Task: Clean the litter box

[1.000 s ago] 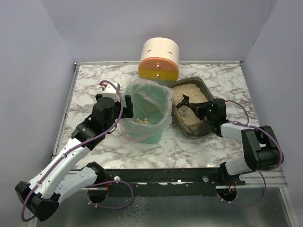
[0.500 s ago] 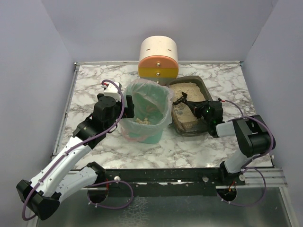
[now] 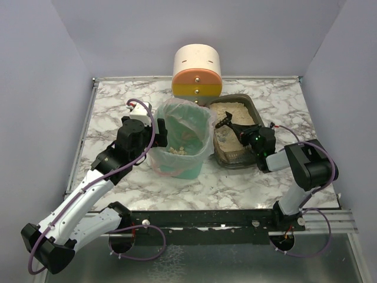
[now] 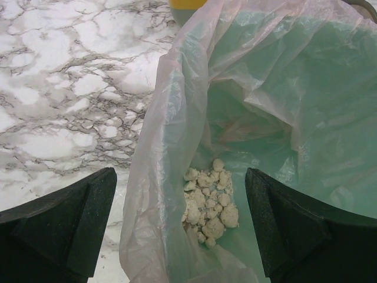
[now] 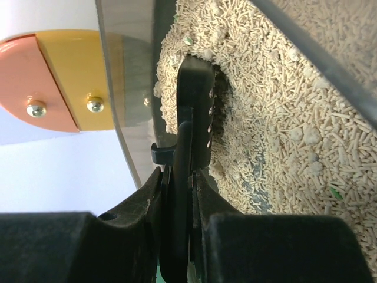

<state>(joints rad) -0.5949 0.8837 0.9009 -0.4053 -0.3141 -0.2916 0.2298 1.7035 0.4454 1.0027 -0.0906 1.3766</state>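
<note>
The litter box (image 3: pixel 242 108) is a dark grey tray of beige litter, right of the green bin (image 3: pixel 177 168). My right gripper (image 3: pixel 252 137) is shut on a black scoop (image 3: pixel 225 122) and reaches over the tray's near right side. In the right wrist view the gripper (image 5: pixel 179 188) holds the scoop (image 5: pixel 197 100) edge-on, its perforated head dug into the litter beside the tray wall (image 5: pixel 126 76). My left gripper (image 3: pixel 156 133) is open at the bin's left rim. In the left wrist view its fingers (image 4: pixel 59 224) stand either side of the clear bag's edge (image 4: pixel 171 147), above pale clumps (image 4: pixel 209 200).
A cream, orange and yellow cylinder (image 3: pixel 197 73) stands behind the bin and tray, close to both, and shows in the right wrist view (image 5: pixel 59 82). The marble table (image 3: pixel 118 100) ends at the back and side walls. The bin stands close against the tray's left side.
My right gripper has moved the scoop left and farther into the litter, and the right arm has folded in. The tray has turned slightly. The left arm has hardly moved.
</note>
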